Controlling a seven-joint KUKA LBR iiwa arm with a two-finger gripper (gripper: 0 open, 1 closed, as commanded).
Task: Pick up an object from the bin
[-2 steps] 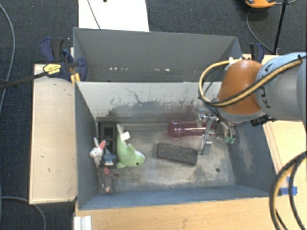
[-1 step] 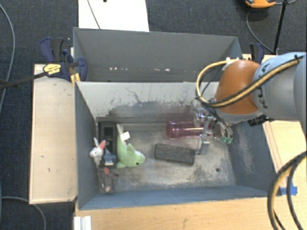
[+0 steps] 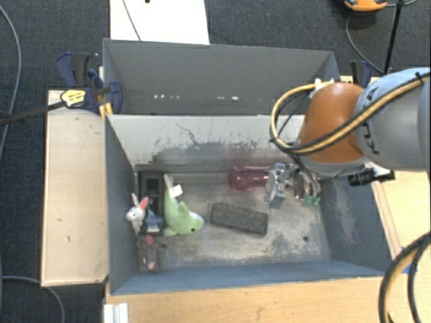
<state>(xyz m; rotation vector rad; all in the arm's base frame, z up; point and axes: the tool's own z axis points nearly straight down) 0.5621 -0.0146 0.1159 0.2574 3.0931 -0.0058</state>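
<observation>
One gripper low in the bin, at the right end of a maroon cylinder.
Gripper opening cannot be determined. The cylinder lies on its side along the rear wall; a dark grey block lies near it, a green soft toy further left.

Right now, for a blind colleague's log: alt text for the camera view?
The gripper hangs low at the back of the grey bin, just right of a purple bottle-like thing. A dark grey block lies mid-floor; a green plush toy and white rabbit sit left.
</observation>
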